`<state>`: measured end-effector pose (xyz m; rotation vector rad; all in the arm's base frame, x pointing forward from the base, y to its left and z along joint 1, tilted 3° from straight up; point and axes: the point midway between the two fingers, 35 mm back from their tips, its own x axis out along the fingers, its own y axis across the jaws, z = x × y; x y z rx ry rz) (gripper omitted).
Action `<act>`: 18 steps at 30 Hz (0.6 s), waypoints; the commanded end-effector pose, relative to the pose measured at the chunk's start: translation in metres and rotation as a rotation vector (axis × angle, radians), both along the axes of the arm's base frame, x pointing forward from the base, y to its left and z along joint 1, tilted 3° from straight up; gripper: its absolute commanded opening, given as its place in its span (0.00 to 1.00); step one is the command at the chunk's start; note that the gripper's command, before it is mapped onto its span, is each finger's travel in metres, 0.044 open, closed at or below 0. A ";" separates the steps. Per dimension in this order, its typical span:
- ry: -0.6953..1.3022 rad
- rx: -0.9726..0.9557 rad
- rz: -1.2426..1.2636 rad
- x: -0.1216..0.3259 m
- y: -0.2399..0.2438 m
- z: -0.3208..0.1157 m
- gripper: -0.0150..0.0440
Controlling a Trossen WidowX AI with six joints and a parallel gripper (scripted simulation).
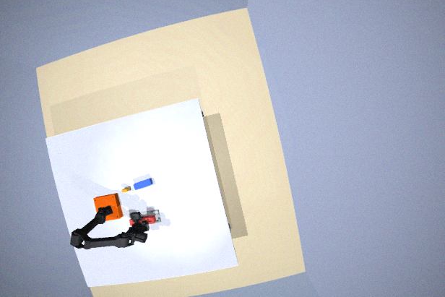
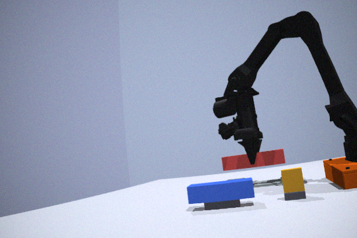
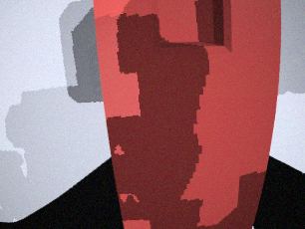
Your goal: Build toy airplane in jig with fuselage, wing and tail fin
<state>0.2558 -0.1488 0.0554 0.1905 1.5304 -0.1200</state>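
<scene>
My gripper [image 1: 138, 225] [image 2: 252, 160] is shut on the red fuselage [image 1: 147, 220] [image 2: 269, 157] [image 3: 239, 124] and holds it level a little above the white table. In the wrist view the fuselage fills the middle, with a square socket [image 3: 214, 22] near its far end. The grey jig cradle [image 1: 154, 212] [image 3: 82, 55] lies below and just beyond the fuselage; in the side view only a thin grey strip of the jig [image 2: 265, 182] shows. The blue wing [image 1: 143, 183] [image 2: 220, 190] rests on its dark tab. The yellow tail fin [image 1: 126, 189] [image 2: 292, 180] stands upright on its dark tab beside it.
The arm's orange base [image 1: 107, 208] [image 2: 340, 170] stands close to the jig. The white table stands above a tan floor [image 1: 235, 53]. A strip of shadow on the floor runs along the table's right edge.
</scene>
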 end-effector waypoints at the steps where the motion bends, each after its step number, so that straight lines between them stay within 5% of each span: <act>1: 0.011 0.004 0.003 -0.001 0.001 -0.010 0.58; 18: 0.012 0.004 0.003 -0.002 0.002 -0.035 0.58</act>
